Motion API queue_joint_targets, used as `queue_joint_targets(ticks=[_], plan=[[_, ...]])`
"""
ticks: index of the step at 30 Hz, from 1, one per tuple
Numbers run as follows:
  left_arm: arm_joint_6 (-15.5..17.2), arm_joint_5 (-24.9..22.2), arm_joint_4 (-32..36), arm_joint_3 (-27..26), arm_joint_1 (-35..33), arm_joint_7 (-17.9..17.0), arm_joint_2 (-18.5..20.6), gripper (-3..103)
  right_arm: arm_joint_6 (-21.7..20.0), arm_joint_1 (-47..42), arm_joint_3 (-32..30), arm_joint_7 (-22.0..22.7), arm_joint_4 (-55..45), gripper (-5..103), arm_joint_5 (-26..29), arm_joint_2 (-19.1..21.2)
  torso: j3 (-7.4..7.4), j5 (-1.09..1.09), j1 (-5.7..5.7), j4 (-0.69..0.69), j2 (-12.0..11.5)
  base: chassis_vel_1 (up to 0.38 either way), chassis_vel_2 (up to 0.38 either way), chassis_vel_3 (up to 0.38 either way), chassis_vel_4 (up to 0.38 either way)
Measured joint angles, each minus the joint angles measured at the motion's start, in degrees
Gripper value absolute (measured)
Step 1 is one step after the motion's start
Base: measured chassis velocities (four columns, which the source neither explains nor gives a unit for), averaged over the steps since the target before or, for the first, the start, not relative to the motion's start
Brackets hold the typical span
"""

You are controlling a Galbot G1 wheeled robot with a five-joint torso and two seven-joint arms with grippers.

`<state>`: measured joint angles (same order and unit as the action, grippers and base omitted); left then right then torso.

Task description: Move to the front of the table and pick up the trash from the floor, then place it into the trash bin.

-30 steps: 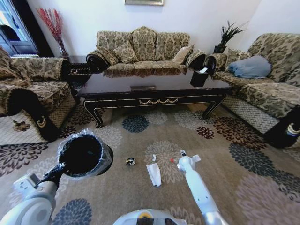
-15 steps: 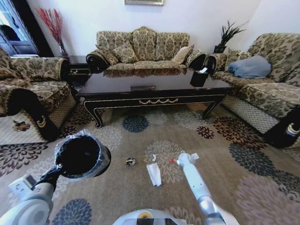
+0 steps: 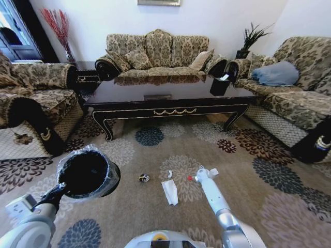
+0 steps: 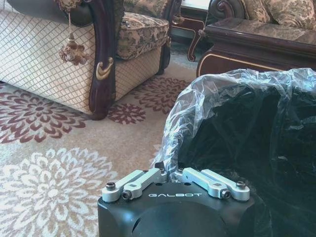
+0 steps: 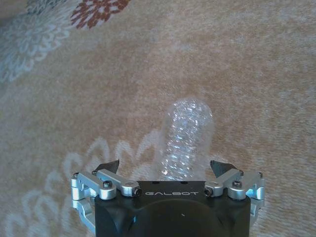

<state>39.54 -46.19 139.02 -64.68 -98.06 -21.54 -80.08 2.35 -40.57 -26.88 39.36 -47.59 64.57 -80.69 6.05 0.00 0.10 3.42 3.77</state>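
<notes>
Bottle (image 5: 186, 136) lies on the carpet between the wide-apart jaws of the right gripper (image 5: 168, 170). Grabbing it is the step now, I think; next the jaws must squeeze. Beyond, the left gripper (image 4: 173, 174) pinches the bin (image 4: 256, 143) rim.

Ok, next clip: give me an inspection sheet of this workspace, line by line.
Surface: floral carpet, litter lying on it.
Job's things: clear bottle between open right fingers; white paper, dark wad, tiny scrap on carpet; trash bin with bag liner; table behind.
Clutter: black tissue box on table.
Grippers: left gripper shut on bin rim; right gripper open, low over bottle.
Cables: nothing seen.
Surroundings: sofas around table.
</notes>
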Motion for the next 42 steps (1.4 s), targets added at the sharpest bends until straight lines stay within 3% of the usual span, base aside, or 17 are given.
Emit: queue_joint_targets(ticks=[4,16,22,24,28,30,32,38,42], plan=[[0.03,-0.55,0.07,-0.3,0.22,-0.1,0.43,2,-0.6,-1.35,0.12,0.01,0.08,100,-3.2,-0.56,0.0,0.0,0.0,0.01,0.0,0.0,0.0,0.0,0.0],[0.03,-0.48,0.36,0.11,0.13,-0.22,0.15,2,-0.39,-2.66,0.13,-2.09,1.16,103,-5.39,-1.18,0.0,0.01,0.0,0.0,0.0,0.0,0.0,0.0,0.0],[0.03,-0.53,0.41,-0.16,0.11,-0.23,0.31,2,-0.26,-3.73,0.3,-2.69,0.51,78,-5.82,-1.08,0.0,-0.01,0.0,0.01,0.01,0.0,0.0,0.0,0.0],[0.03,-0.54,0.42,-0.16,0.14,-0.23,0.32,2,-0.25,-3.99,0.38,-2.71,0.24,78,-5.96,-1.07,0.0,-0.01,-0.01,0.01,0.0,0.0,0.0,0.0,0.0],[-0.04,-0.54,0.27,0.1,0.45,-0.25,0.24,2,0.19,-6.28,1.52,-4.23,-2.27,57,-6.53,-0.68,0.0,0.01,0.0,-0.01,0.01,0.0,0.0,0.0,0.0],[-0.07,-0.53,0.2,0.16,0.47,-0.26,0.23,2,0.31,-6.78,1.69,-4.57,-2.79,57,-6.56,-0.56,0.0,0.01,-0.01,-0.01,0.01,0.0,0.0,0.0,0.0],[-0.21,-0.37,-0.1,1.1,0.52,-0.4,-0.03,2,0.81,-8.91,2.35,-5.81,-5.56,41,-6.57,0.19,0.0,0.01,-0.01,-0.01,0.01,0.0,0.0,0.0,0.0],[-0.25,-0.41,-0.09,3.0,0.51,-0.6,-0.34,2,3.08,-12.1,2.97,-7.16,-11.52,32,-6.97,1.48,0.0,0.02,-0.01,0.01,0.0,0.0,0.0,0.0,0.0],[-0.86,1.01,-0.06,7.37,0.14,-0.69,-1.81,2,8.69,-15.99,3.87,-7.32,-24.8,25,-8.36,2.52,0.0,0.01,-0.01,0.0,0.0,0.0,0.0,0.0,0.0]])
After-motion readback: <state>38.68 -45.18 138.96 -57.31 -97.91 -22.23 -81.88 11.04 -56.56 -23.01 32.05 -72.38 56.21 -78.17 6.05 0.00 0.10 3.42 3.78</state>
